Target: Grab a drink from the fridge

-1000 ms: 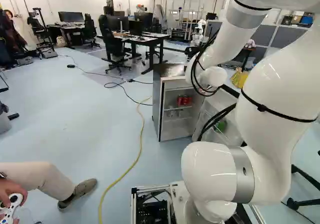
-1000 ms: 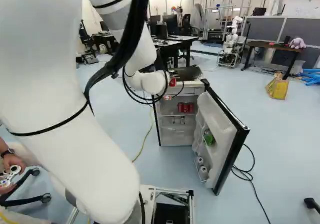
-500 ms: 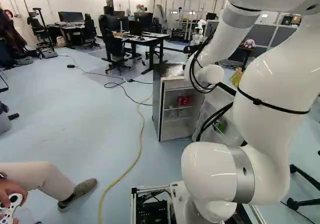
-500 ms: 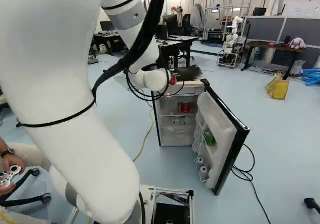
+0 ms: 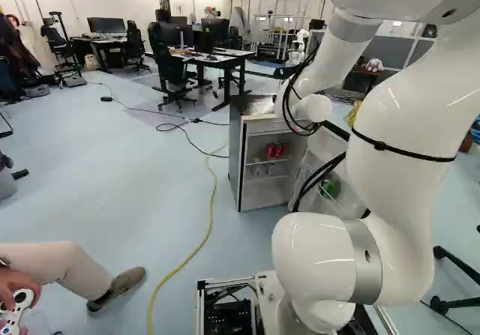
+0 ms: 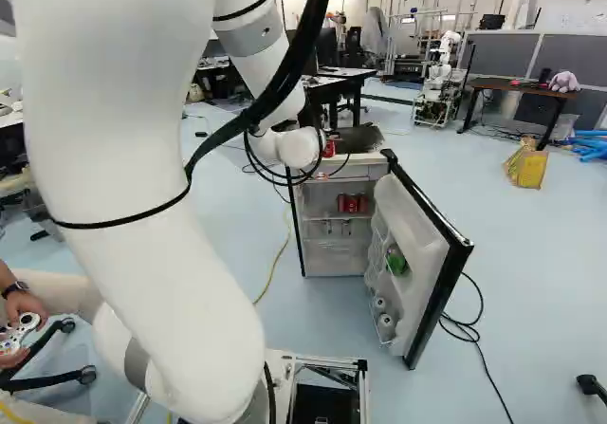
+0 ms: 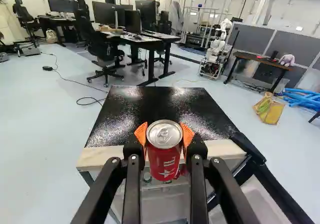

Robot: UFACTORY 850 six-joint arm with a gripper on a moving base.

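Your black gripper with two orange-padded fingers [image 7: 164, 134] has a red drink can with a silver lid [image 7: 164, 151] pinched between its pads, the lid facing the camera. In the wrist view the can overlaps the pale front edge of the small white fridge with a glossy black top [image 7: 160, 108]. That fridge stands on the pale blue floor [image 5: 97, 177], its door [image 6: 417, 244] swung wide. Beyond it you have black desks with monitors [image 7: 142, 40], office chairs, grey partitions [image 7: 280, 43] and another robot, white and upright [image 6: 441, 68]. A yellow cable [image 5: 208, 222] runs along the floor.

Your right base view shows the inside of the door, with a green item [image 6: 396, 261] and pale cans [image 6: 384, 324] in its racks, and a bit of the held can beside the white arm's wrist [image 6: 302, 149]; in your left base view you can't make out that can. The left one gives you the fridge's grey side [image 5: 235, 159] instead. Both show red cans on a fridge shelf [image 6: 352, 203].

Your fingers stand about a can's width apart, one pad touching each side of the can near its lid.
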